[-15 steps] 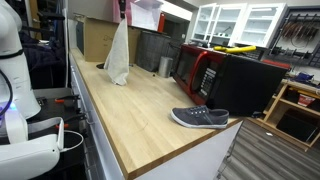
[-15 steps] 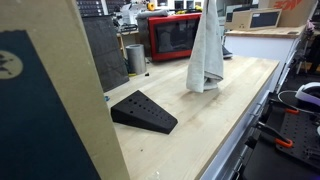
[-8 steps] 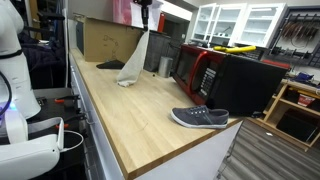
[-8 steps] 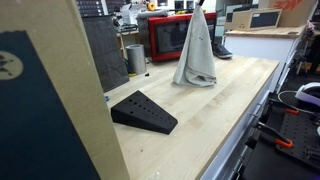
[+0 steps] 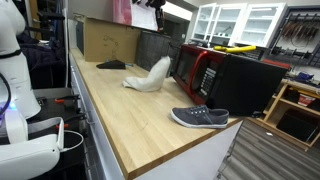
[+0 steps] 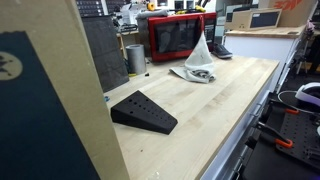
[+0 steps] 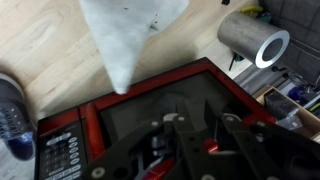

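Wrist view puts the wooden counter (image 7: pixel 50 45) far below my pincer (image 7: pixel 190 135), and the white cloth sits almost straight under it, the red-framed microwave off to one side. If I bring the arm straight down from here, I judge the fingers would come down on the cloth, in front of the microwave.

The white cloth (image 7: pixel 125 35) rests on the counter, its top still rising in a peak under the fingertips. The pincer grasps nothing. The fingers are dark, and the jaws stand slightly apart.

The cloth is limp, so a shallow pinch could catch one fold and let the rest slide out. A deep pinch could scrape the wood. In both exterior views the cloth (image 5: pixel 148 76) (image 6: pixel 197 63) is a pale, crumpled heap. One corner stands up in a soft peak, and it lies just beside the microwave front (image 6: pixel 175 35). It has faint speckles, and part of its edge lies flat.

The grey shoe (image 7: pixel 10 115) is off to one side below the pincer. The metal can (image 7: pixel 255 40) stands on the opposite side, near the cloth, and a wide sweep could tip it.
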`<act>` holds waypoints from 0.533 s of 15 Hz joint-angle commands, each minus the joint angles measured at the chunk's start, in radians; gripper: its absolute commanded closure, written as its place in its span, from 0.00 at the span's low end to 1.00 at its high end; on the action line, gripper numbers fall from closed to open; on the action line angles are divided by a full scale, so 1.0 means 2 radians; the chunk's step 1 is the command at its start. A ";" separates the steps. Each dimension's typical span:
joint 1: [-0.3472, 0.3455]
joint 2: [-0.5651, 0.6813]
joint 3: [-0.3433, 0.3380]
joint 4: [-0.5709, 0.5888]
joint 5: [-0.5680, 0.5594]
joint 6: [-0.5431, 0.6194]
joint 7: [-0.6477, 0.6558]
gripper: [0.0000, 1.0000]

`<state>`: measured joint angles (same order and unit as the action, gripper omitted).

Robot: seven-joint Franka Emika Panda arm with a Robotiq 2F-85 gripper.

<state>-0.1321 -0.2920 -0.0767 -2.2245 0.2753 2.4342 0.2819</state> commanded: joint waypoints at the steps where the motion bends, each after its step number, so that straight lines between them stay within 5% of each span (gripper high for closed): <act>1: -0.004 -0.013 0.014 -0.007 -0.033 0.029 0.036 0.42; 6: 0.031 -0.012 0.011 0.001 0.006 -0.037 0.001 0.05; 8: 0.044 0.005 0.007 0.005 0.023 -0.084 -0.017 0.00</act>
<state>-0.0802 -0.3079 -0.0476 -2.2254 0.2670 2.3753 0.3017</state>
